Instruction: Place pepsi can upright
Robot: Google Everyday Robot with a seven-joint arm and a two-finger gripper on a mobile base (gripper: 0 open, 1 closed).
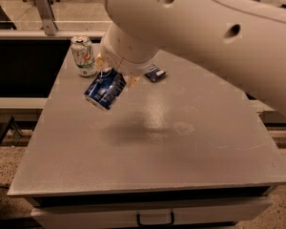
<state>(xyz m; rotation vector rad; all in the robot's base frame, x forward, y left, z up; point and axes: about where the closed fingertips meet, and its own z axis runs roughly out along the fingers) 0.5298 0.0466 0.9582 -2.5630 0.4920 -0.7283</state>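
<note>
The pepsi can [105, 91] is dark blue with white print and a silver end. It hangs tilted in the air above the left part of the grey table [181, 147], its silver end pointing down-left. My gripper [115, 75] is shut on its upper end, and the pale fingertips [132, 81] show beside the can. The big white arm [205, 27] comes in from the upper right and hides most of the gripper.
A white-and-green can [83, 55] stands upright near the table's back left corner. A flat dark blue packet [155, 73] lies on the table behind the gripper. The table has a drawer handle [155, 219] at the front. Floor lies beyond the left edge.
</note>
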